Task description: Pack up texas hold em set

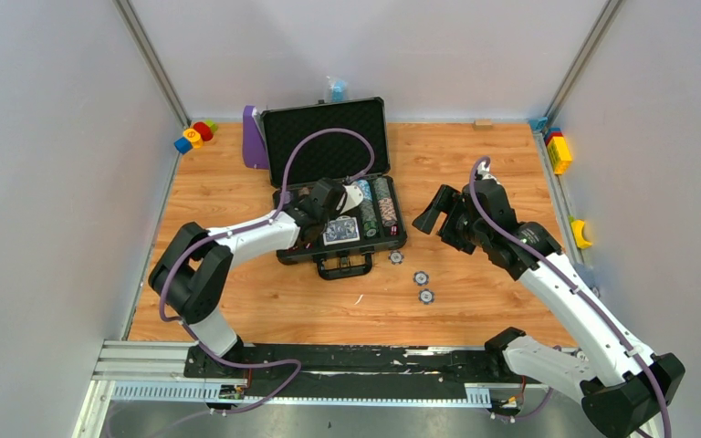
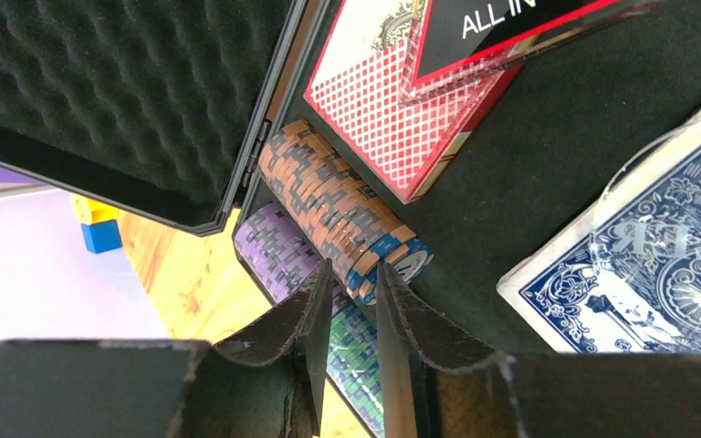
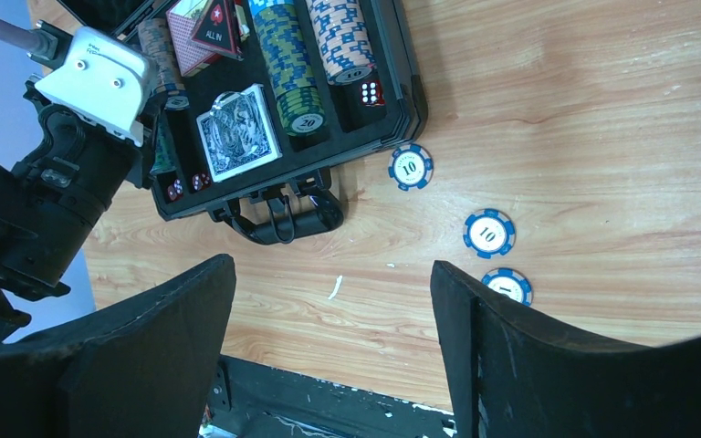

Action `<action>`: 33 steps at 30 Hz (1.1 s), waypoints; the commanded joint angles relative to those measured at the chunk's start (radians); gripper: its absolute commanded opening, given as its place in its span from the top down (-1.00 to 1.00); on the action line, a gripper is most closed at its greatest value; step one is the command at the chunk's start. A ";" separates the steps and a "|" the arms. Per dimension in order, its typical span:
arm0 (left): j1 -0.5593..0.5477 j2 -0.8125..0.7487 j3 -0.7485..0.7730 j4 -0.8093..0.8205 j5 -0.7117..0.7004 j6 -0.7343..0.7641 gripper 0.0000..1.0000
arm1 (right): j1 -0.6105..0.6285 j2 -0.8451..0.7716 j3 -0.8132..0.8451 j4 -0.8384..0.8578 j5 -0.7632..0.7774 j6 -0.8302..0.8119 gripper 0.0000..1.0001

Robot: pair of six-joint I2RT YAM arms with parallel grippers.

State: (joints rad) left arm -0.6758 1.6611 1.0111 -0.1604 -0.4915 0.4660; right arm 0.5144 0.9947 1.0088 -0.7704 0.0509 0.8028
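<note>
The dark grey briefcase lies open at mid-table, its foam lid upright. It holds chip rows, a blue card deck, a red deck and an "ALL IN" button. My left gripper is inside the case; its fingers stand a narrow gap apart at the blue end of the orange chip row, holding nothing. Three blue chips lie on the table in front of the case. My right gripper hangs wide open, empty, right of the case.
A purple stand stands left of the lid. Toy blocks sit at the back left corner and along the right wall. The case handle points toward me. Red dice sit in the case. Grey walls enclose the table.
</note>
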 commanded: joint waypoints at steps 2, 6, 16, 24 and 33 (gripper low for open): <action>0.025 0.024 0.049 0.039 0.000 -0.028 0.31 | -0.003 0.001 0.031 -0.005 -0.006 0.009 -0.58; 0.025 0.003 0.038 0.043 0.010 -0.037 0.19 | -0.002 0.007 0.035 -0.005 -0.009 0.009 -0.58; 0.024 -0.070 0.014 0.024 0.068 -0.056 -0.13 | -0.002 0.039 0.029 -0.009 -0.024 0.003 -0.66; 0.012 -0.049 0.025 -0.013 0.073 -0.061 -0.25 | -0.002 0.146 0.015 -0.050 -0.012 -0.057 -0.81; 0.001 -0.206 0.006 -0.015 0.113 -0.209 -0.38 | 0.017 0.158 -0.137 0.166 -0.146 -0.280 -0.80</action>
State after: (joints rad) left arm -0.6685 1.5993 1.0199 -0.1970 -0.4107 0.3855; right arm 0.5144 1.1591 0.9432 -0.7635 0.0036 0.6857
